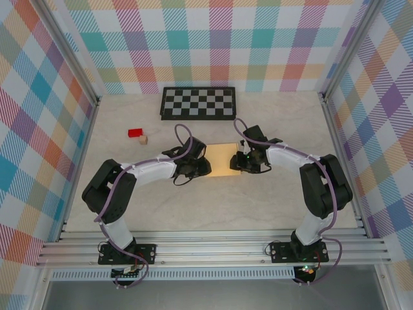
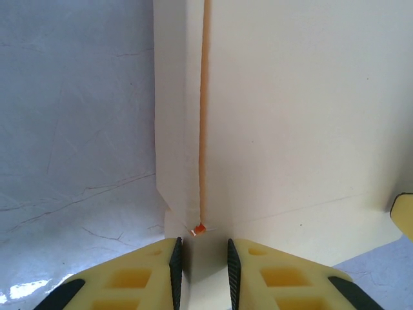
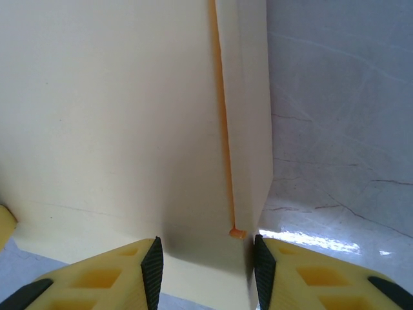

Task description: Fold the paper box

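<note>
Step in hand: side-flap folding. The paper box (image 1: 222,158) lies flat at the centre of the top view on the pale marbled table (image 1: 193,206), between the two arms.

The left gripper (image 2: 202,271) sits at the sheet's left edge. Its jaws are narrowed around the end of a folded-over strip (image 2: 177,129). Whether the pads actually pinch it: cannot tell.

The right gripper (image 3: 206,271) is at the right edge. Its jaws stand apart, straddling the matching strip (image 3: 248,97), and nothing looks clamped.

Judged next: both sides need a firm nip on their strips, then a lift inward along the creases, done evenly so the thin sheet doesn't skid or buckle.

Material: thin cream-tan card, matte and smooth, with straight scored creases. An orange line runs along each fold and ends in a small orange notch (image 2: 199,228). The strip ends are cut at a slant.

Upper part of the top view, well apart from the sheet: a black-and-white checkerboard (image 1: 198,103), a red block (image 1: 135,133), and a tiny tan cube (image 1: 144,139) just beside it.
</note>
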